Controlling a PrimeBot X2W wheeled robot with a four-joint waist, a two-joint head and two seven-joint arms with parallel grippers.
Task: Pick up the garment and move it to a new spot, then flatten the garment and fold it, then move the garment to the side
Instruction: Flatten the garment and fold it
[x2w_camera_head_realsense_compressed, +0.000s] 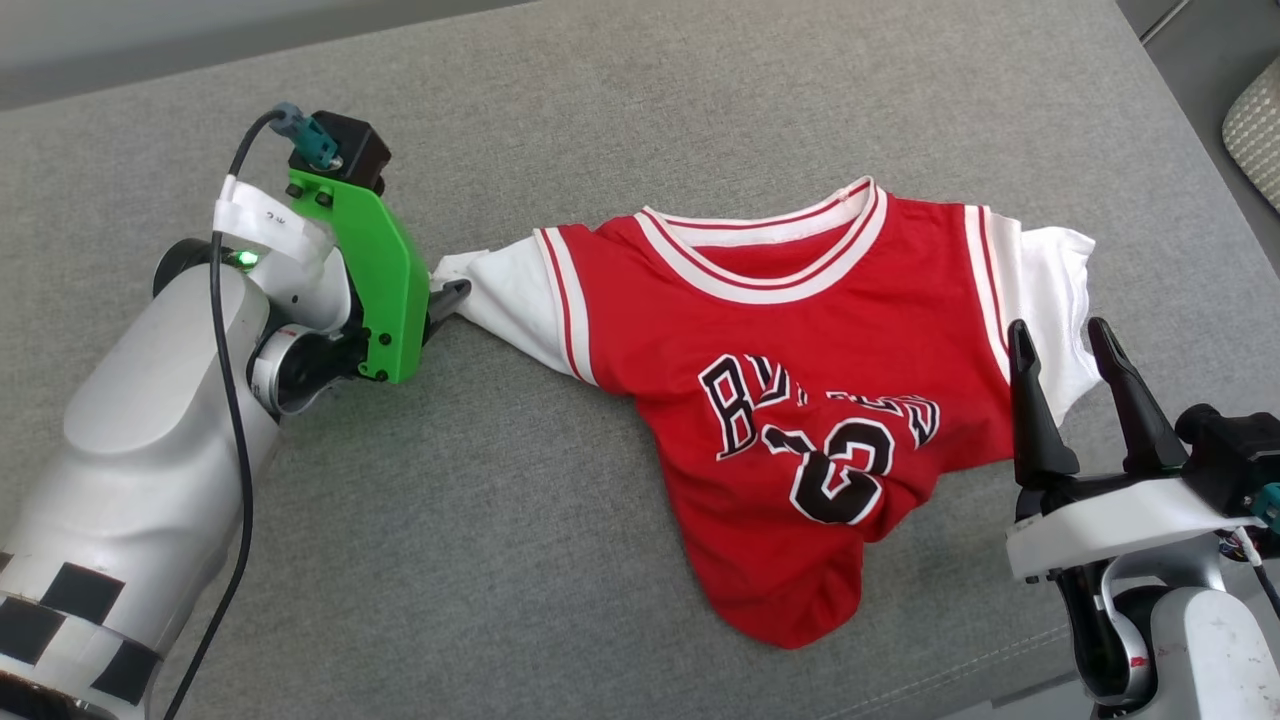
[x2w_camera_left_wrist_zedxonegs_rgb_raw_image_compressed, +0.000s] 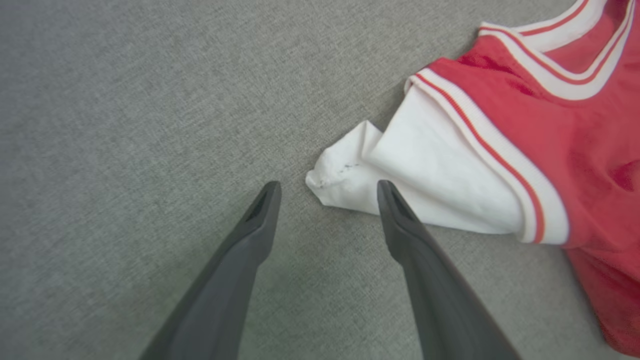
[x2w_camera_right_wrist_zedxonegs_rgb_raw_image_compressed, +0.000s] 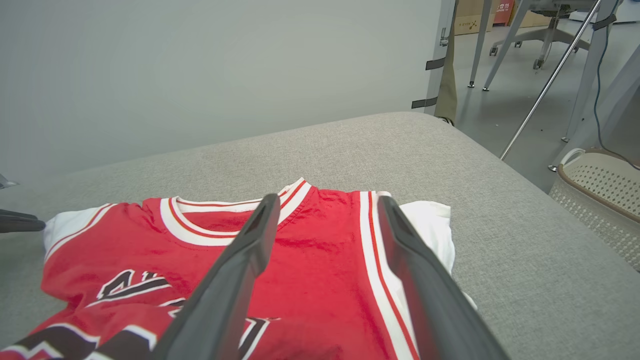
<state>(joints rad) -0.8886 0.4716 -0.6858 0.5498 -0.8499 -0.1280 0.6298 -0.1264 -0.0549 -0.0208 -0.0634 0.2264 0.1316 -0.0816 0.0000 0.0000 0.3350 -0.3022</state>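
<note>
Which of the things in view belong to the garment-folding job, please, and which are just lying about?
Part of the job: garment, rumpled on the grey cushion; left gripper, open at one end of it; right gripper, open at the other end.
Just lying about: pale basket on the floor beside the cushion; wheeled chair base farther off.

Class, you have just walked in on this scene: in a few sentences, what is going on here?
A two-armed robot is working on a red jersey that lies face up on a grey padded surface. Its left gripper is open, fingertips at the tip of one white sleeve, with nothing clamped. Its right gripper is open too, by the other sleeve. The jersey's lower part is bunched, so it is not yet flat or folded.
</note>
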